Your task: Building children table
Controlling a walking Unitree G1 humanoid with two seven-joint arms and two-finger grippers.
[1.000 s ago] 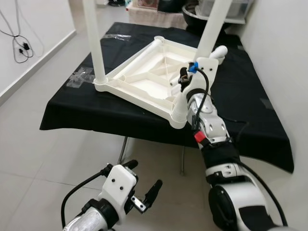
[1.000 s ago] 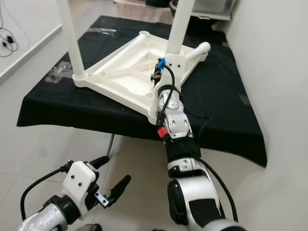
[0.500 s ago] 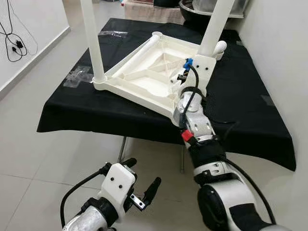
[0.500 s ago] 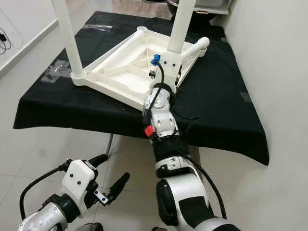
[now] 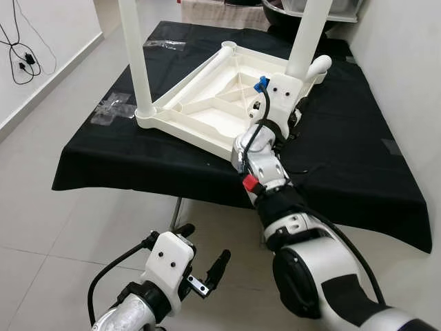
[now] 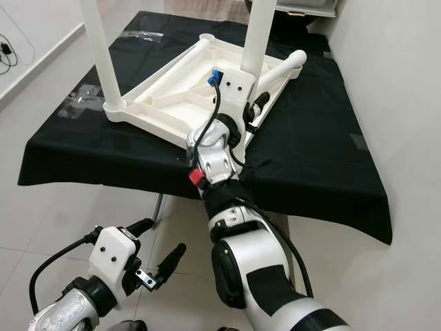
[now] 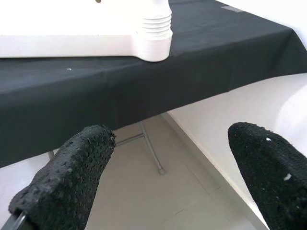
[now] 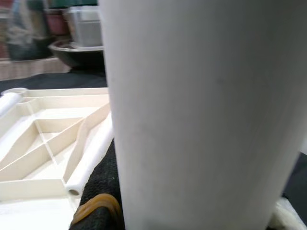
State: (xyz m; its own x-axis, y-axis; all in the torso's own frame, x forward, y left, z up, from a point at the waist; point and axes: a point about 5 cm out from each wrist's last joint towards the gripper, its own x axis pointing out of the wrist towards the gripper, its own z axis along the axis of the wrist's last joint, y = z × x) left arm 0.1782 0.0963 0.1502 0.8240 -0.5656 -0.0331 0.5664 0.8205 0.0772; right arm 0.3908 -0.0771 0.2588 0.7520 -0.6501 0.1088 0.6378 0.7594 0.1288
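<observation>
Reaching up from below, the right gripper (image 5: 288,110) is partway up the white table leg (image 5: 306,38) standing in the near corner of the upturned white tabletop (image 5: 207,114), which lies on the black-draped work table (image 5: 344,152); its fingers are masked by the wrist housing, so I cannot tell their state here. A second leg (image 5: 134,55) stands seated in the ten o'clock corner, and a loose leg (image 5: 313,69) lies near the far corner, so my read is we're mid-assembly, seating this leg. Switching to the right eye, the near corner socket (image 6: 242,148) has this leg standing in it just past the silver forearm, which crosses the table's near edge. Over to the left wrist: the left gripper (image 7: 168,177) hangs idle in front of the table, fingers spread wide apart, with a ribbed corner socket (image 7: 153,40) ahead. Now the right wrist: the leg looms huge between the fingers, a black pad (image 8: 98,201) against its side, so it looks clamped on. Next call, I'd say: press and twist it home, then fetch the loose leg. Watch the cable (image 5: 265,110) and a metal bowl (image 8: 79,52) at twelve o'clock.
</observation>
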